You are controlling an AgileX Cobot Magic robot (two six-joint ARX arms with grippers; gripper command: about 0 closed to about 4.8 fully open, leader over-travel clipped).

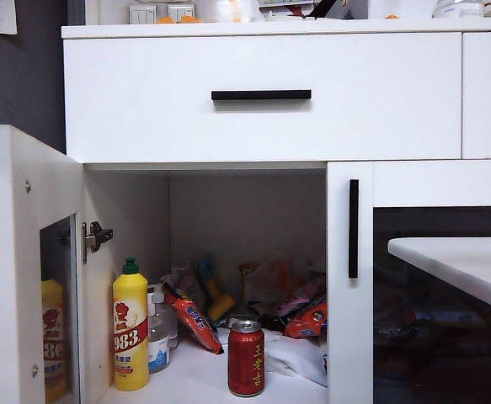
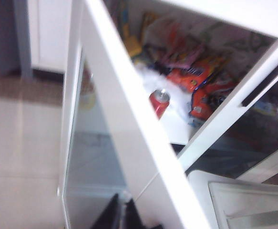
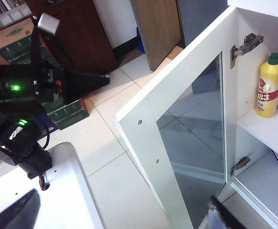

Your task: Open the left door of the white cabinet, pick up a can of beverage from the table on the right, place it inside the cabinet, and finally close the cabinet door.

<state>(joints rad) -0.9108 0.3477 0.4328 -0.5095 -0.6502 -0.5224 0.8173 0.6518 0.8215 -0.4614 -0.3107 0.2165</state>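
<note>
The white cabinet has its left door swung wide open. A red can of beverage stands upright on the front of the shelf inside, free of both grippers. The left wrist view looks past the door at the can; my left gripper hangs shut and empty in front of the door's glass. In the right wrist view my right gripper is open and empty, its fingers far apart before the door. Neither gripper appears in the exterior view. A corner of the table juts in from the right.
A yellow bottle with a green cap, a small clear bottle and several snack packets share the shelf with the can. The closed right door has a black handle. A drawer sits above. Boxes stand on the tiled floor.
</note>
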